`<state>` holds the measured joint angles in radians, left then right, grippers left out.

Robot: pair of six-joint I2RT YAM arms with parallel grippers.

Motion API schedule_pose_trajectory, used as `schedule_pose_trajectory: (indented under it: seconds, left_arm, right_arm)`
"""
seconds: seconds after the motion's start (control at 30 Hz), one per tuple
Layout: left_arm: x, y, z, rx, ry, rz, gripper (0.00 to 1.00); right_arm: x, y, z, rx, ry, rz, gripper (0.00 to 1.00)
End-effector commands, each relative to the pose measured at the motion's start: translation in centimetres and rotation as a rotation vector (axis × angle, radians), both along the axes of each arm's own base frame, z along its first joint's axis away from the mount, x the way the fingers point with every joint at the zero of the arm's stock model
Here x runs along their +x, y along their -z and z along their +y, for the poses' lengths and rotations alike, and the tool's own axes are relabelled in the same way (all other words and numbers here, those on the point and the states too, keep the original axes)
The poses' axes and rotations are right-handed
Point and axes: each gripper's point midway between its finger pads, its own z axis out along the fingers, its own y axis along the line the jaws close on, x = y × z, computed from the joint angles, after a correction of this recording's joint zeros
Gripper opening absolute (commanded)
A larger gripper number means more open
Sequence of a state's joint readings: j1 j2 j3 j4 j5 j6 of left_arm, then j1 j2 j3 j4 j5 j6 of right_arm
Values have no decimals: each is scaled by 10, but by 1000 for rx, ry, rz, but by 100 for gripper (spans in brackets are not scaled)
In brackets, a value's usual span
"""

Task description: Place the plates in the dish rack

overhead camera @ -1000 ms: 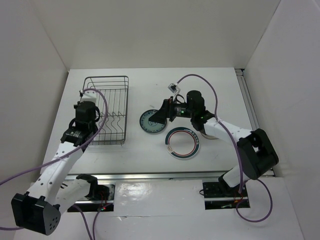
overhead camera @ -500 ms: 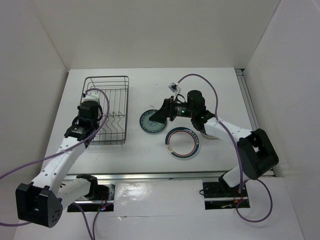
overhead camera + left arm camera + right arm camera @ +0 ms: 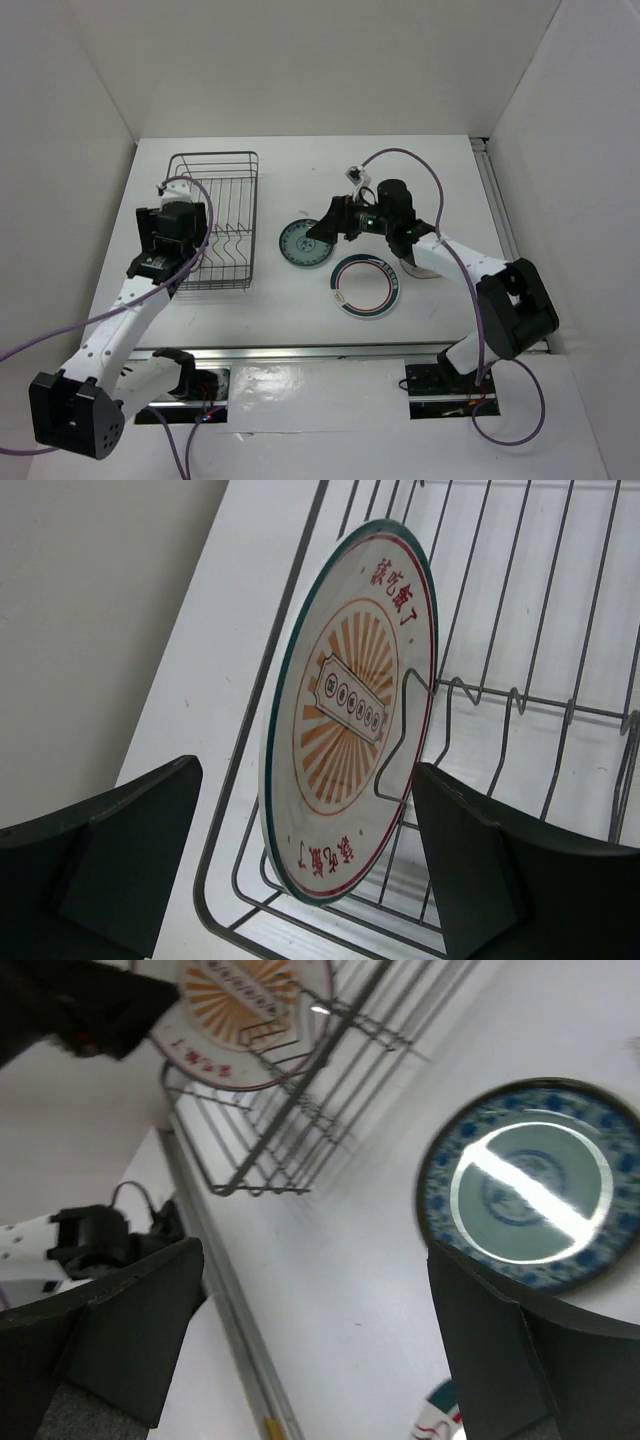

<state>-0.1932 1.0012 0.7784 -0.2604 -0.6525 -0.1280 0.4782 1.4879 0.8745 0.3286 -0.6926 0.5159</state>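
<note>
Standing on edge in the dish rack (image 3: 212, 154) — sunburst plate (image 3: 345, 720), mid-frame.
Left fingers (image 3: 110, 850) spread wide either side, gripping nothing; right fingers (image 3: 520, 1360) equally wide, empty, teal plate (image 3: 530, 1185) at upper right.

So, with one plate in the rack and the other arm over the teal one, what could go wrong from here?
1. The sunburst plate stands tilted in the rack, leaning on one prong, with the open left jaws either side; a crooked retreat could clip and topple it.
2. The teal plate lies flat; the open right jaws may slip off its low rim or shove it into the ringed plate beside it.
</note>
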Motion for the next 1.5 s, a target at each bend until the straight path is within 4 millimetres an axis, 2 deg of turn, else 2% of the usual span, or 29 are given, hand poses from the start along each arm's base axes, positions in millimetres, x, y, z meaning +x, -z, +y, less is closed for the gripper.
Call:
schedule_pose_trajectory:
  seconds: [0.0, 0.03, 0.1, 0.13, 0.17, 0.2, 0.23, 0.27, 0.3, 0.33, 0.37, 0.47, 0.53, 0.67, 0.7, 0.77, 0.8, 0.87, 1.07, 1.1, 1.23, 1.4, 1.47]
  left_arm:
    - [-2, -57, 4, -95, -79, -214, 100]
    - [-4, -67, 1, -131, -69, -250, 100]
    - [-10, -97, -17, -227, 32, -343, 100]
    - [-12, -108, -22, -252, 70, -374, 100]
    - [-15, -114, -30, -276, 122, -389, 100]
    - [-16, -118, -48, -319, 224, -393, 100]
    - [-21, -131, -57, -343, 285, -436, 100]
    - [-23, -132, -67, -350, 349, -435, 100]
    - [-25, -135, -87, -374, 468, -434, 100]
    - [-28, -137, -96, -390, 520, -435, 100]
    - [-29, -140, -102, -401, 558, -439, 100]
    - [-34, -140, -119, -430, 650, -422, 100]
    - [-37, -147, -121, -433, 672, -437, 100]
    - [-39, -147, -125, -452, 688, -433, 100]
    - [-40, -147, -127, -454, 697, -432, 100]
    - [-39, -148, -130, -468, 709, -428, 100]
    - [-39, -146, -130, -470, 706, -417, 100]
    - [-39, -146, -130, -470, 706, -417, 100]
    - [-39, -146, -130, -470, 706, -417, 100]
    - [-39, -145, -130, -471, 704, -408, 100]
    - [-33, -141, -125, -464, 666, -392, 100]
    - [-31, -137, -124, -464, 653, -375, 100]
    - [-31, -137, -124, -464, 653, -375, 100]
  right_arm:
    - [33, -12, -30, -117, 151, -102, 100]
    - [48, 6, -47, -179, 228, -59, 100]
    - [61, 20, -64, -208, 275, -28, 100]
    - [71, 33, -80, -216, 302, 9, 100]
    - [76, 43, -88, -234, 317, 29, 99]
    - [82, 47, -93, -234, 326, 41, 98]
    - [88, 53, -99, -254, 333, 54, 96]
    - [93, 71, -105, -276, 322, 86, 95]
    - [98, 74, -103, -283, 305, 89, 93]
    - [98, 81, -101, -290, 288, 103, 93]
    - [98, 98, -100, -298, 276, 138, 91]
    - [99, 112, -95, -312, 257, 150, 88]
    - [97, 119, -92, -324, 265, 140, 88]
    - [98, 112, -86, -335, 235, 91, 84]
    - [98, 124, -84, -343, 214, 115, 83]
    - [106, 125, -78, -336, 185, 111, 79]
    - [105, 138, -75, -335, 163, 142, 76]
    - [105, 145, -68, -332, 139, 153, 72]
    - [111, 162, -53, -359, 131, 173, 69]
    - [108, 168, -50, -352, 107, 196, 67]
    - [107, 163, -39, -331, 88, 173, 64]
    - [97, 178, -32, -344, 57, 209, 52]
    - [94, 182, -29, -348, 47, 216, 52]
